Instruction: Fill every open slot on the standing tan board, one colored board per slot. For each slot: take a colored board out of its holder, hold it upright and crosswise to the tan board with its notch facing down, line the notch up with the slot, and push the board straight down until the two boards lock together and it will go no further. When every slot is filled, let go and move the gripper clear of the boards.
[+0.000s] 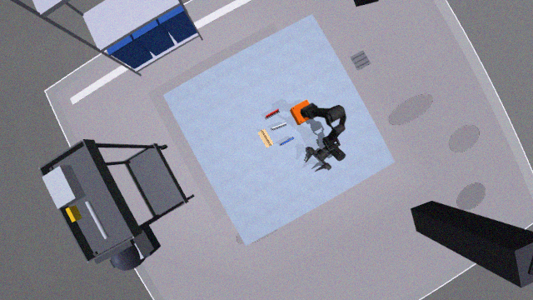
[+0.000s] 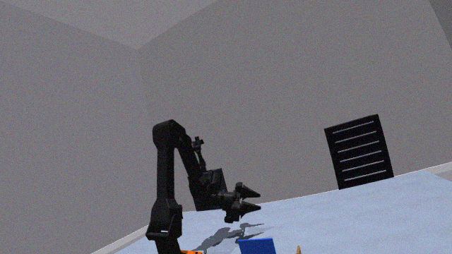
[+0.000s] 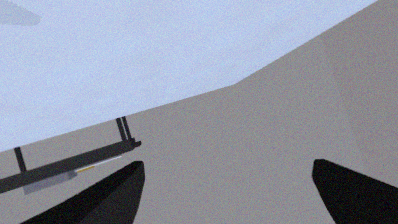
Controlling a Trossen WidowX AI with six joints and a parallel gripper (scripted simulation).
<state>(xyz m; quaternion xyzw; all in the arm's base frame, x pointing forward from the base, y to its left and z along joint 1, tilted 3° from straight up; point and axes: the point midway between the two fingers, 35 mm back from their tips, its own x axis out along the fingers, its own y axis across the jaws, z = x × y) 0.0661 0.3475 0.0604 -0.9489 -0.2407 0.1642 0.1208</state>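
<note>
On the pale blue, faintly mottled square tabletop (image 1: 216, 125) (image 2: 353, 219) (image 3: 100, 65), the narrow tan board with dark slots along its length (image 1: 265, 138) (image 2: 299, 250) stands near three thin colored boards: a red one (image 1: 272, 113), a white or pale grey one (image 1: 278, 127) and a flat-faced, rectangular blue one (image 1: 286, 141) (image 2: 258, 247). From above each is only a slim strip, so the pale one may be a board or merely its holder. The matte black, angular arm (image 1: 336, 113) (image 2: 165, 173) rises from a squarish bright orange base plate (image 1: 295, 118) (image 2: 192, 252). Its black gripper with tapered, pointed fingers (image 1: 315, 162) (image 2: 260, 201) has its claw spread wide, with nothing between the tips, and hangs off to the side, apart from all the boards. No brand or lettering can be read. Around the table are a dark grey cart with a black frame (image 1: 114, 187) (image 3: 65, 162), carrying a white box (image 1: 58, 187) and a small yellow block (image 1: 72, 213), a metal-framed shelf with blue bins (image 1: 121, 68), and a tall black slab; a black panel with pale parallel lines (image 2: 359, 152) shows beyond the tabletop.
</note>
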